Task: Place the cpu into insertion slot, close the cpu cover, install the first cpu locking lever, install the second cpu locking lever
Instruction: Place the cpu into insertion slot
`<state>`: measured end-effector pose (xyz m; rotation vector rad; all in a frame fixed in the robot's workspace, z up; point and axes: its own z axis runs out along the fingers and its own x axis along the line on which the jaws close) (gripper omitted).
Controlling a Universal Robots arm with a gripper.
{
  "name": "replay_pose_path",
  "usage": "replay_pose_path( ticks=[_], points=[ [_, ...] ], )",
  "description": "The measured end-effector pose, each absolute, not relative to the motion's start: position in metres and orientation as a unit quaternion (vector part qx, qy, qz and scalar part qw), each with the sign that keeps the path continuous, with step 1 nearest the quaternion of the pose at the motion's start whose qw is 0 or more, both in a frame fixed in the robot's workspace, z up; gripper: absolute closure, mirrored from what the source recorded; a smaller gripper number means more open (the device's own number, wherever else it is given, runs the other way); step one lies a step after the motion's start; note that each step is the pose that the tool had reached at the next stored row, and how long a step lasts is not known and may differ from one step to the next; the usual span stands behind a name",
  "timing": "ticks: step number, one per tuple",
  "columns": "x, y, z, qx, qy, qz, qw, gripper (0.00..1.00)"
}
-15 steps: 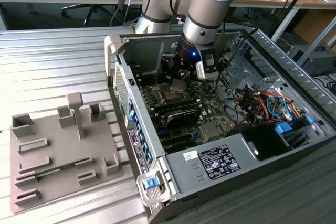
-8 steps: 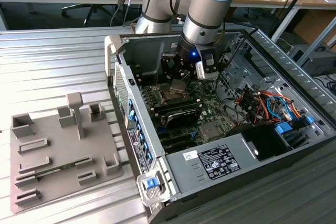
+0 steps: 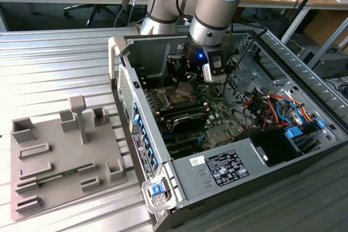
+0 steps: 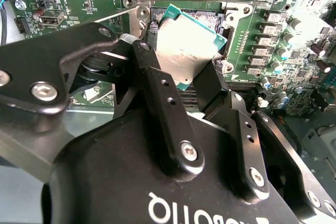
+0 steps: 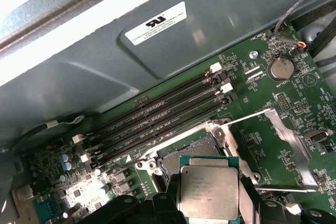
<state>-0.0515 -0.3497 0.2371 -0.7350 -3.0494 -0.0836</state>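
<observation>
Gripper (image 4: 181,66), black, two-fingered: fingers (image 4: 157,93) are pressing on opposite edges of the cpu (image 4: 191,40), clamping it between them.

Cpu, silvery face with green rim: is hanging just over the insertion slot (image 5: 191,148), not seated. In the second wrist view it is tilting against the slot's frame. In the first wrist view the cpu (image 5: 209,191) is overlapping part of the slot. Whether a corner is touching the slot cannot be told.

Insertion slot, dark square socket in the green circuit board (image 5: 252,145): is lying uncovered under the chip.

Cpu cover (image 5: 292,142), silvery frame: is standing swung away from the slot, just beside it.

Lever rod (image 5: 248,117), thin wire: is sticking out from the slot's corner toward the cover's end.

Memory slots (image 5: 157,119), long and black: are running in a row just beyond the slot.

Coin battery (image 5: 281,68): is sitting near the slot, past the cover.

Computer case (image 3: 122,47), side panel off: is enclosing the slot, with the arm (image 3: 217,4) reaching down into it.

Grey fixture plate (image 3: 65,153): is lying well apart from the slot, outside the case, on the ribbed metal table (image 3: 54,52).
</observation>
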Motion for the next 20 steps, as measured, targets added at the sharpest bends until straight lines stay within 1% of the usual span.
replay_pose_path(
  ticks=[20],
  points=[
    [-0.0515,-0.3497,0.2370,-0.246,-0.969,-0.027,0.002,0.47]
  ],
)
